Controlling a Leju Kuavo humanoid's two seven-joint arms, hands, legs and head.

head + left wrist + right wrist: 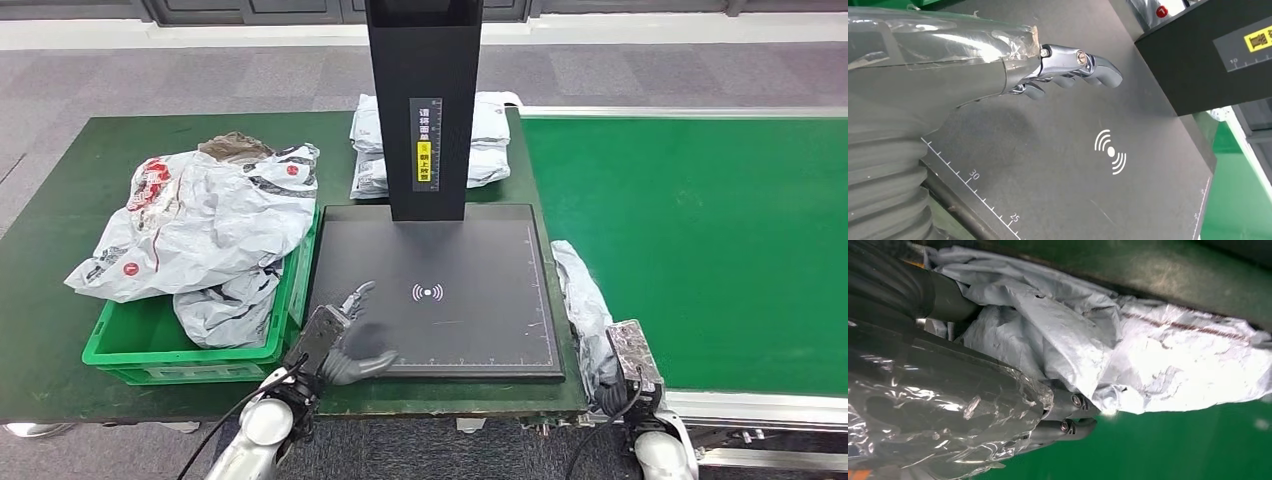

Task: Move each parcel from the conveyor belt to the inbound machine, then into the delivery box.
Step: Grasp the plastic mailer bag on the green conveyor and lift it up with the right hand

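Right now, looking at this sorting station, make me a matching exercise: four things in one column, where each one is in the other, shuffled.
Things:
1. left robot hand
2. right robot hand
3. green crate
4. stack of white parcels

Places:
A. behind the black column
B. left of the scanner plate, heaped with bags
C. open over the scanner plate
D. on a grey parcel at the belt's edge

Pairs: 1-C, 2-D, 3-B, 4-A

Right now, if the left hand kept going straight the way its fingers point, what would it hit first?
Probably the black post of the scanner. The left hand hovers open over the near corner of the bare plate, fingers aimed across it toward the post's base. Depth is unclear, so it might graze the plate first.
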